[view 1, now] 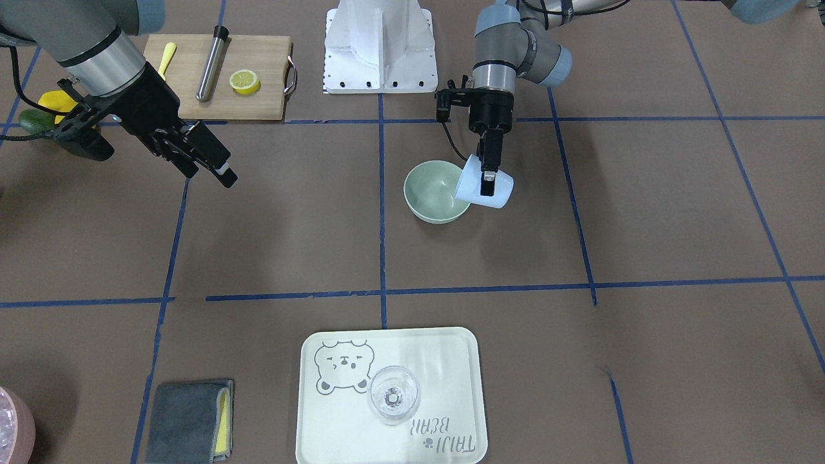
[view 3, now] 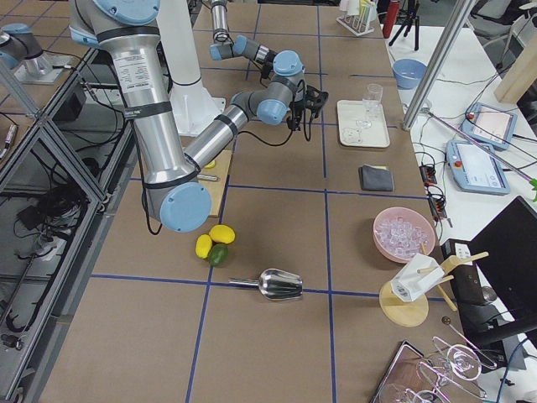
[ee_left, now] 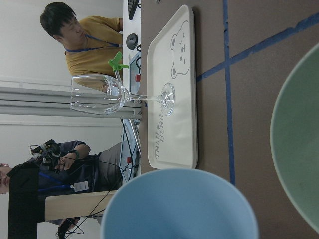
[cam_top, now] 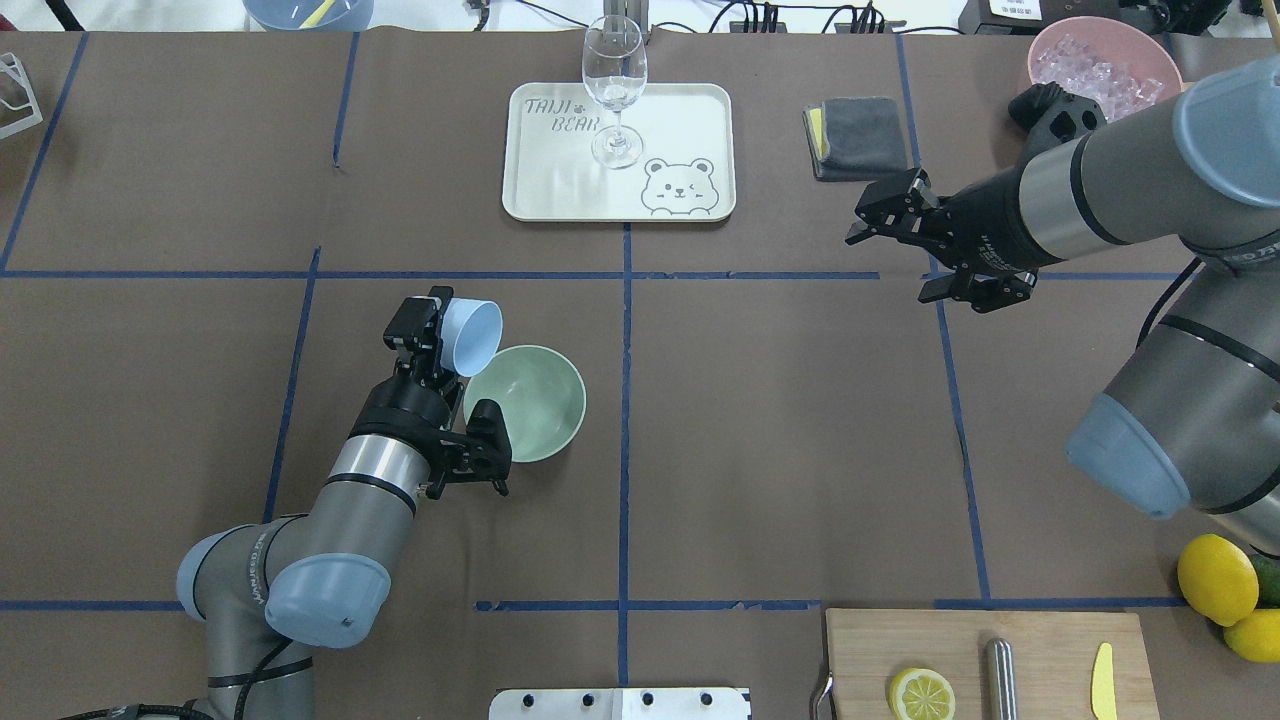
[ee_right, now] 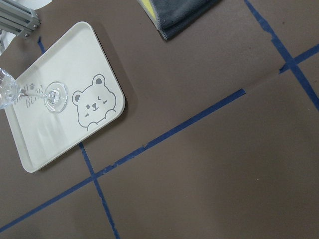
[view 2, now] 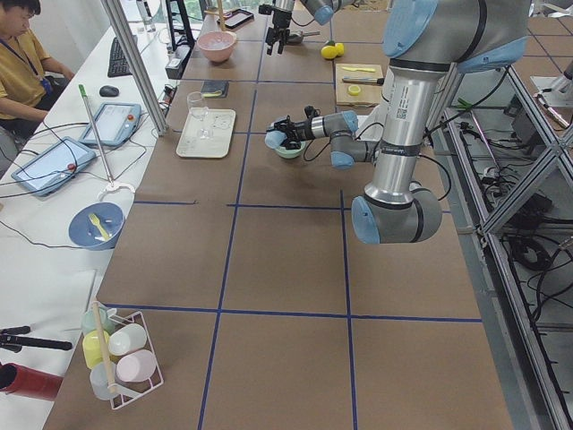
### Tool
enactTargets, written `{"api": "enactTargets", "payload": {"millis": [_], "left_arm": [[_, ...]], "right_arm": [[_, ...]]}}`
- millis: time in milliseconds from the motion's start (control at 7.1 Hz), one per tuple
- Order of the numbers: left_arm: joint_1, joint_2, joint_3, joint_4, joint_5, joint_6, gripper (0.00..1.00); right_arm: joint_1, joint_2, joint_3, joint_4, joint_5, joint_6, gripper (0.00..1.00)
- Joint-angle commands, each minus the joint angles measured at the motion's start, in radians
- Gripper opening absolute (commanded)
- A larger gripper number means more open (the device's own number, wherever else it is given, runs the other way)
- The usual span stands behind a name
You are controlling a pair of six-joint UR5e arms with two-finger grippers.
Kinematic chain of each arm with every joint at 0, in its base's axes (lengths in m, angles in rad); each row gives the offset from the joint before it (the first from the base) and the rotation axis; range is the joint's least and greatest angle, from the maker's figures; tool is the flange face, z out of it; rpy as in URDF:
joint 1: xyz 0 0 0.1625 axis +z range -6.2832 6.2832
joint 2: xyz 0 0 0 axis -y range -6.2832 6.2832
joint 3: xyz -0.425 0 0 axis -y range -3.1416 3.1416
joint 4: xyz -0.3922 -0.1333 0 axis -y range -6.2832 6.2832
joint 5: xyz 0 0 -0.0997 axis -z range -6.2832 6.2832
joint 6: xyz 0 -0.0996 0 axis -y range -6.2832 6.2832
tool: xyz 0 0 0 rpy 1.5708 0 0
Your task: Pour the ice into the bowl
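Brown paper-covered table (cam_top: 760,450), blue tape grid. Clock read off the overhead view, twelve at the far edge.

Left gripper (view 1: 487,183): clamped across the body of the blue cup (view 1: 499,194). One finger runs down the outside wall; the other I take to be outside too, on the opposite side. Cup tipped onto its side, mouth over the bowl (cam_top: 545,420) at its ten o'clock rim. Can't tell whether cup and bowl touch.

Right gripper (view 1: 209,173): fingers spread wide, nothing in them, hanging above the table at about two o'clock.

Ice (cam_top: 1095,65): the only cubes I can make out lie heaped in the pink container (view 3: 401,257) at the one o'clock corner. None visible in the bowl, and the cup mouth shows none.

Handling, my guess:
- **Cubes:** hard, light and slick. Likely to slide out in a rush and bounce off the bowl wall. Not for pinching, so carry them in the cup.
- **Cup:** looks thin and smooth. A grip across the body suits tipping but could slip.
- **Bowl:** seems light, and a nudge might skid it.
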Motion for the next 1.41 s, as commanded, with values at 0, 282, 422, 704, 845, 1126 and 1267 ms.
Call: {"api": "enactTargets", "payload": {"millis": [0, 282, 422, 704, 845, 1126, 1267], "left_arm": [[0.023, -0.002, 0.007, 0.003, 0.061, 0.176, 0.0], [0.083, -0.003, 0.026, 0.003, 0.116, 0.227, 0.0], [0.106, -0.013, 0.025, 0.003, 0.148, 0.276, 0.0], [0.115, -0.025, 0.02, 0.003, 0.196, 0.466, 0.0], [0.114, -0.02, 0.028, 0.002, 0.213, 0.517, 0.0], [0.111, -0.019, 0.05, 0.002, 0.219, 0.569, 0.0], [0.109, -0.019, 0.042, 0.002, 0.218, 0.579, 0.0]], "right_arm": [[0.003, -0.018, -0.002, 0.001, -0.002, 0.0, 1.0], [0.017, -0.025, -0.003, 0.006, 0.001, 0.0, 1.0], [0.019, -0.039, -0.003, 0.007, 0.001, 0.0, 1.0], [0.025, -0.059, -0.005, 0.009, 0.0, 0.0, 1.0], [0.026, -0.059, -0.005, 0.009, 0.0, 0.0, 1.0], [0.028, -0.059, -0.025, 0.012, -0.002, 0.0, 1.0], [0.029, -0.058, -0.025, 0.013, 0.0, 0.0, 1.0]]}}
